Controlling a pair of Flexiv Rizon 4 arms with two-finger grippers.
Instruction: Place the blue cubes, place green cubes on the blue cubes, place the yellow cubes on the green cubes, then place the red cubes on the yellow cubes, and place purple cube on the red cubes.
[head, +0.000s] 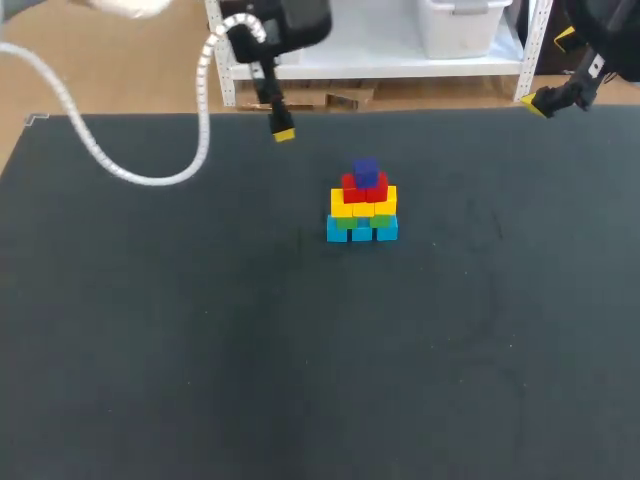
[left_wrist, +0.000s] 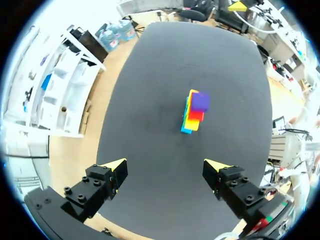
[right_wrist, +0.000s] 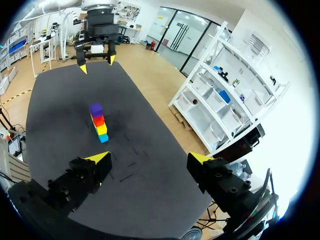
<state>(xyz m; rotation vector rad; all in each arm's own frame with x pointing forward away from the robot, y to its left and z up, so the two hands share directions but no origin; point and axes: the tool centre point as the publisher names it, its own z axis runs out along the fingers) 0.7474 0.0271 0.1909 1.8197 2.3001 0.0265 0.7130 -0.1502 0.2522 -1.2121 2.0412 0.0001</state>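
A pyramid of cubes (head: 362, 205) stands in the middle of the black table. Its bottom row is blue cubes (head: 337, 232), with green cubes (head: 382, 221) on them, then yellow cubes (head: 345, 205), red cubes (head: 354, 189) and one purple cube (head: 366, 170) on top. My left gripper (head: 283, 133) hangs open above the table's far edge, behind and left of the pyramid. My right gripper (head: 541, 103) is open at the far right corner. In the left wrist view the gripper (left_wrist: 165, 167) is open, with the stack (left_wrist: 194, 111) well ahead. In the right wrist view the gripper (right_wrist: 150, 160) is open and the stack (right_wrist: 98, 122) lies far ahead.
The black table (head: 150, 330) carries nothing but the pyramid. A white cable (head: 120, 165) from my left arm loops over the table's far left part. My left gripper (right_wrist: 96, 59) shows beyond the stack in the right wrist view.
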